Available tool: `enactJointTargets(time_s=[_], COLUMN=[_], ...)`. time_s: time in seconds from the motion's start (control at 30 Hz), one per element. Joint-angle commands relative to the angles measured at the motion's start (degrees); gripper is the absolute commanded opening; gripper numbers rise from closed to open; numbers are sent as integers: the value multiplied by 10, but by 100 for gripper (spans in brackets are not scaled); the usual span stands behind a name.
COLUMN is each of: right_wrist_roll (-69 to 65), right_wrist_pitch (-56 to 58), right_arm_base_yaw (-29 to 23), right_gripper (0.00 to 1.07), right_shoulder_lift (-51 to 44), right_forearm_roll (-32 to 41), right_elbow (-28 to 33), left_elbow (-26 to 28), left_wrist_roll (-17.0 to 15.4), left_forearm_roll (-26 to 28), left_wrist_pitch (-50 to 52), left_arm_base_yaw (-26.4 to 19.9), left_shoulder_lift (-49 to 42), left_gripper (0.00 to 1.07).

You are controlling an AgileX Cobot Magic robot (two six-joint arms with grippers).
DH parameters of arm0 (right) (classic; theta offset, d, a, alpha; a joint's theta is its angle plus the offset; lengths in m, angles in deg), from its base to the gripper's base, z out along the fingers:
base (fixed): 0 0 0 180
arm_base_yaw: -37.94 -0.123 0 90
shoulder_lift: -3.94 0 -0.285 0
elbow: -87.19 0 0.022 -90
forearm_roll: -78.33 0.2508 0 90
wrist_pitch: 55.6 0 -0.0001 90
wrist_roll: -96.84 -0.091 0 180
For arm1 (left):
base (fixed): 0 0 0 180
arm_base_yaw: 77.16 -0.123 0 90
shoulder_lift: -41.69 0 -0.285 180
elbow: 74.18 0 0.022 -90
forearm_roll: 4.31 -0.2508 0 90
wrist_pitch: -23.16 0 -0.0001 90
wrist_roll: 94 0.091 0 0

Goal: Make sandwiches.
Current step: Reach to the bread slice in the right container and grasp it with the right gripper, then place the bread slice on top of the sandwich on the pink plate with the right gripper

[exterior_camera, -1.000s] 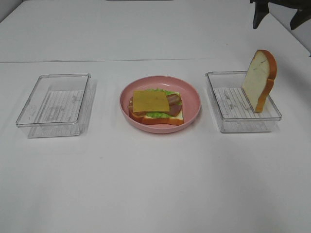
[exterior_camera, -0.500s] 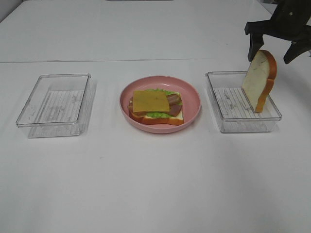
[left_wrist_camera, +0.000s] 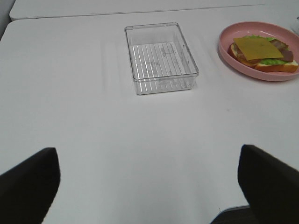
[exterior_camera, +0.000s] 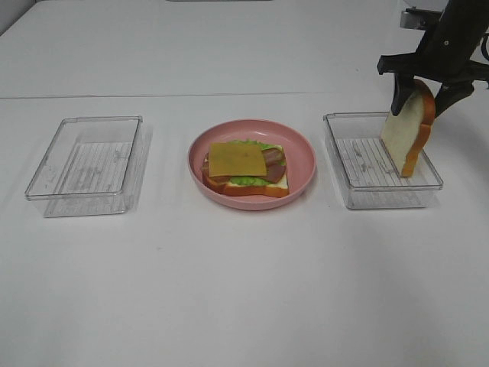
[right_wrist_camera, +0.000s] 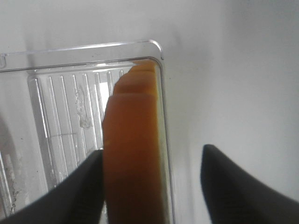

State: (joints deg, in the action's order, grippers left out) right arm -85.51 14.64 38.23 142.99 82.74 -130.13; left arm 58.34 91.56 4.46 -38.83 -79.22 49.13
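Standing slice: a white bread slice (exterior_camera: 408, 126) with orange-brown crust rests on edge, tilted, against the far right wall of the right clear tray (exterior_camera: 359, 191); its base sits on the ribbed floor.
Open sandwich: on the round pink plate (exterior_camera: 302, 149) at centre lies a second bread slice (exterior_camera: 276, 186), topped by ruffled green lettuce (exterior_camera: 243, 181), brown-red bacon strips (exterior_camera: 273, 159) and a flat square yellow cheese slice (exterior_camera: 237, 158).
Hidden parts: the lettuce and bacon show only at the edges under the cheese; the right wrist view shows the standing slice crust-on, its lower end cut off.
Right tool (exterior_camera: 422, 93): black fingers straddle the top of the standing slice, one finger (right_wrist_camera: 79, 186) touching the crumb side, the other apart from the crust; jaws partly spread, not yet pinching.
Left tool (left_wrist_camera: 149, 186): jaws spread wide, holding nothing, above bare tabletop (exterior_camera: 229, 290).
Left clear tray (exterior_camera: 46, 183): ribbed, transparent plastic, well apart from the plate.
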Motion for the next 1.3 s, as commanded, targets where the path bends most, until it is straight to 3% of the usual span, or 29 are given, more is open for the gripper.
enactJointTargets(time_s=[0.03, 0.07, 0.1, 0.53, 0.83, 1.1, 1.3], right_wrist_roll=[2, 2, -14, -33, -33, -31, -19], right_wrist_pitch=[59, 59, 59, 59, 59, 59, 57], right_arm_base_yaw=[0, 0, 0, 0, 0, 0, 0], right_gripper=[19, 19, 0, 0, 0, 0, 0], right_shoulder_lift=[-2, -2, -2, -11, -92, -163, -220], right_forearm_roll=[0, 0, 0, 3, 6, 46, 110], right_elbow=[4, 4, 4, 4, 4, 5, 42], left_elbow=[-2, -2, -2, -2, -2, -2, -2], left_wrist_roll=[-3, -3, -3, -3, -3, -3, -3], left_forearm_roll=[3, 3, 3, 3, 4, 5, 6], left_wrist_pitch=[3, 3, 3, 3, 3, 3, 3], left_arm_base_yaw=[-2, -2, -2, -2, -2, -2, -2], left_shoulder_lift=[-9, -9, -9, -9, -9, -9, -9], left_gripper=[98, 98, 98, 98, 98, 98, 98])
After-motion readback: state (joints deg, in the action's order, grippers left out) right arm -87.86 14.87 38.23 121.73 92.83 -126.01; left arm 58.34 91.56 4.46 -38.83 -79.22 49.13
